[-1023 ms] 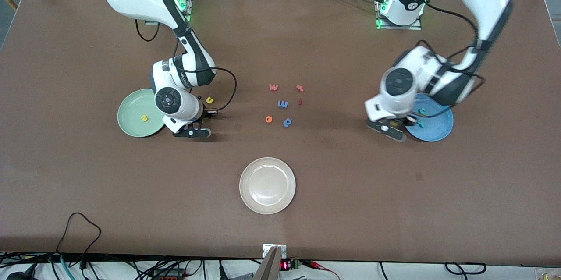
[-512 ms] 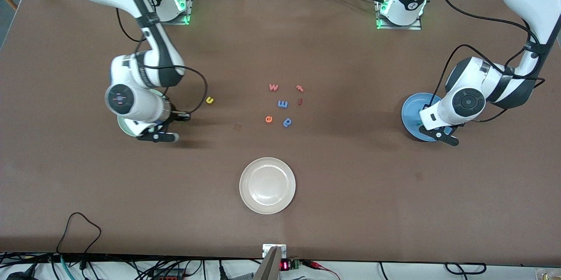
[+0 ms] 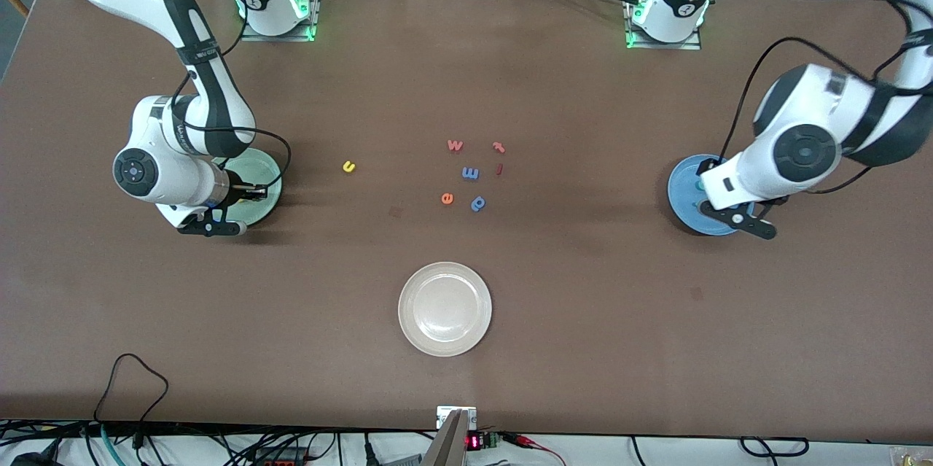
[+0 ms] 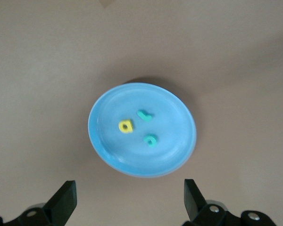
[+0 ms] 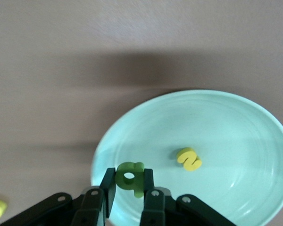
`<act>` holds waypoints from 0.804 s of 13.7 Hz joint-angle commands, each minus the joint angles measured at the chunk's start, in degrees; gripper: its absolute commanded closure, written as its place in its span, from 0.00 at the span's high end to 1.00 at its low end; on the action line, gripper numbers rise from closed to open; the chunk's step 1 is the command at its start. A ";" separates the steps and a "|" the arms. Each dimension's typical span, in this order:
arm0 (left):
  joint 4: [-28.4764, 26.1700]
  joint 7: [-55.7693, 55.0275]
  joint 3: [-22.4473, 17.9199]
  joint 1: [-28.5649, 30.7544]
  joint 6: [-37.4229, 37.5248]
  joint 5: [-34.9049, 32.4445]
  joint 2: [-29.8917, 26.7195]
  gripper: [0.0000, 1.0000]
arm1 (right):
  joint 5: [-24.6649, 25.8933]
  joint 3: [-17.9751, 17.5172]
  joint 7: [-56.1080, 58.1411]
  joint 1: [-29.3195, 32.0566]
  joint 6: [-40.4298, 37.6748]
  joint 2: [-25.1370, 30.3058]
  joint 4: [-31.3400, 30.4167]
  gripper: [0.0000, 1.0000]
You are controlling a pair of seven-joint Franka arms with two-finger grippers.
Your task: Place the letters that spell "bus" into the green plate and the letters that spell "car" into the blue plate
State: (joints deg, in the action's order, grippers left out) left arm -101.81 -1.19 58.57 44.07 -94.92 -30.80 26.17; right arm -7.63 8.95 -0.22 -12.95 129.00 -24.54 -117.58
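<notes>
My right gripper [image 5: 129, 181] is shut on the green b [image 5: 130, 177] and holds it above the edge of the green plate [image 5: 236, 132]. A yellow s [image 5: 189, 158] lies in that plate. The yellow u [image 3: 349, 166] rests on the table beside the green plate, toward the middle. My left gripper [image 4: 129, 200] hangs open and empty over the table at the rim of the blue plate [image 4: 165, 155]. In that plate lie the yellow a [image 4: 126, 126], the teal r [image 4: 144, 115] and the teal c [image 4: 151, 140].
A white plate [image 3: 444, 309] sits mid-table, nearer to the front camera. Farther back at the middle lie loose letters: a salmon w [image 3: 455, 145], a red r [image 3: 499, 147], a blue m [image 3: 470, 173], an orange e [image 3: 447, 197] and a blue p [image 3: 478, 203].
The right arm has swung from beside the yellow u to over the green plate, carrying the green b. The left gripper has moved over the blue plate and opened wide.
</notes>
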 commanded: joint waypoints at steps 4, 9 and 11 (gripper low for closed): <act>21.17 -0.13 0.50 -4.95 23.42 6.80 0.54 1.00 | 0.86 -0.34 1.10 0.82 2.75 0.81 -4.76 0.55; 29.55 -0.13 -6.92 -12.11 23.91 8.04 0.20 1.00 | 0.43 -0.95 -2.05 -1.01 -2.07 3.00 -2.75 1.00; 32.81 -0.05 -20.53 -20.83 23.64 14.93 -2.34 1.00 | -0.19 -1.21 -2.32 -4.43 -3.05 3.80 -2.57 1.00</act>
State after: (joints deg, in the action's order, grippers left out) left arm -72.85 -1.28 49.30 31.34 -71.40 -21.40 25.60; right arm -7.69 8.11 -0.51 -14.26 127.74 -22.65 -120.05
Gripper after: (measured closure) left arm 0.000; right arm 0.097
